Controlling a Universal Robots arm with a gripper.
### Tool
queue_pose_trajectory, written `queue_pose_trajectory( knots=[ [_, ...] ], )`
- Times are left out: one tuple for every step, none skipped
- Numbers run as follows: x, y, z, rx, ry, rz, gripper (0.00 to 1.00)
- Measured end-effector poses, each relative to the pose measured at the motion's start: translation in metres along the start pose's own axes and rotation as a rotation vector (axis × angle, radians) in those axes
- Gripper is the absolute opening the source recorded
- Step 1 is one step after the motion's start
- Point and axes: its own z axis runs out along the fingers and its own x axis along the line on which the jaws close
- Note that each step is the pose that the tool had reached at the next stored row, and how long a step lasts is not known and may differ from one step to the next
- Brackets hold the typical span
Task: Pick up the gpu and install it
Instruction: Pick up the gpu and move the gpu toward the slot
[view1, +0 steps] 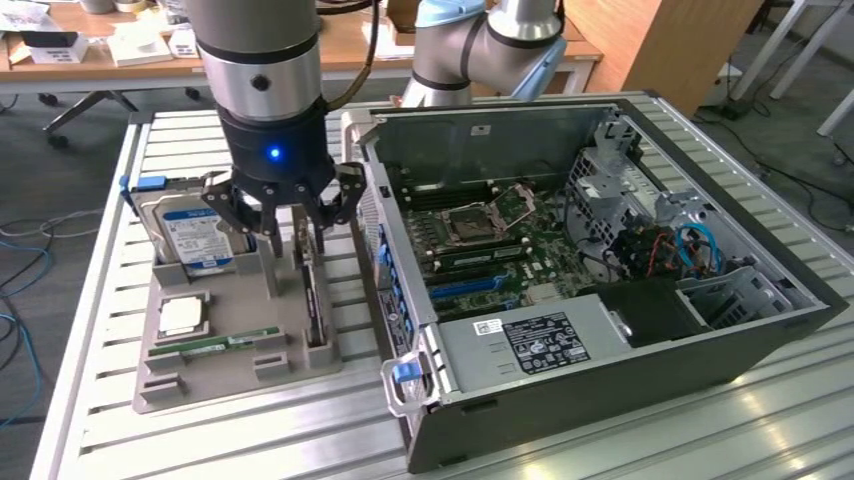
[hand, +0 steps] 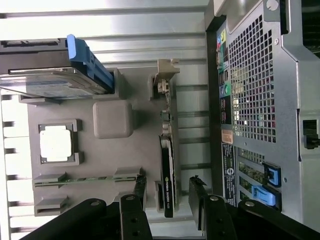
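Slatted metal table (view1: 200, 440), open computer case (view1: 601, 250) at frame right. The gpu (view1: 315, 300) stands on edge in the grey tray (view1: 167, 390), left of centre. Gripper (view1: 296, 225) is spread, straddling the card. Risk: an off-centre closure could tilt or jam the card in its slot.

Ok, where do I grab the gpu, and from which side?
The gpu stands on edge in the tray slot, top long edge free. Probably best from straight above, pinching its two flat faces mid-length, clear of the metal bracket. The open gripper hangs over it, one finger each side.
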Motion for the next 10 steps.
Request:
queue_pose_trajectory(
  knots=[
    [0.0000, -0.0001, 0.0015, 0.0001, 0.0001, 0.000, 0.47],
    [0.0001, -0.0002, 0.0029, 0.0000, 0.0000, 0.000, 0.47],
    [0.0001, -0.0003, 0.0044, 0.0001, 0.0000, 0.000, 0.47],
    [0.0001, -0.0004, 0.0058, 0.0000, 0.0000, 0.000, 0.47],
    [0.0002, -0.0004, 0.0071, 0.0001, 0.0001, 0.000, 0.47],
    [0.0002, -0.0005, 0.0083, 0.0001, 0.0000, 0.000, 0.47],
    [0.0002, -0.0006, 0.0090, 0.0001, 0.0000, 0.000, 0.47],
    [0.0002, -0.0006, 0.0090, 0.0002, 0.0001, 0.000, 0.47],
    [0.0002, -0.0006, 0.0090, 0.0003, 0.0001, 0.000, 0.47],
    [0.0002, -0.0006, 0.0090, 0.0003, 0.0002, 0.000, 0.47]
  ],
)
